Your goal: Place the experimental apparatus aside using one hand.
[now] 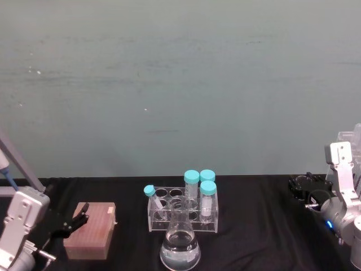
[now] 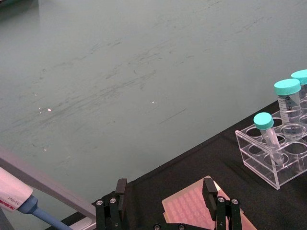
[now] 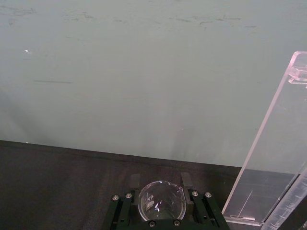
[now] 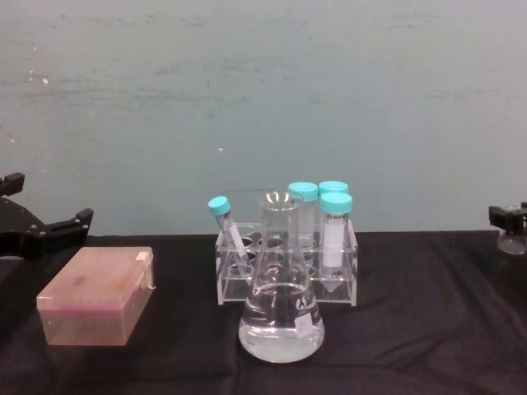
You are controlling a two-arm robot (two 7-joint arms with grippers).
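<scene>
A large conical flask [image 1: 180, 246] holding clear liquid stands at the table's front centre, also seen in the chest view [image 4: 281, 317]. Right behind it is a low clear rack [image 1: 155, 221] with several teal-capped tubes [image 1: 208, 197]. At the far right, my right gripper [image 1: 305, 187] is shut on a small glass beaker [image 3: 161, 201], held just above the cloth [image 4: 512, 242]. A tall clear acrylic rack [image 3: 280, 158] stands close beside that gripper. My left gripper [image 1: 78, 219] hangs open at the far left, over a pink box.
A pink tip box [image 1: 90, 230] lies front left under the left gripper's fingers [image 2: 209, 188]. A pipette [image 2: 17, 203] and a grey bar sit at the left edge. Black cloth covers the table [image 1: 259, 226], and a pale green wall rises behind it.
</scene>
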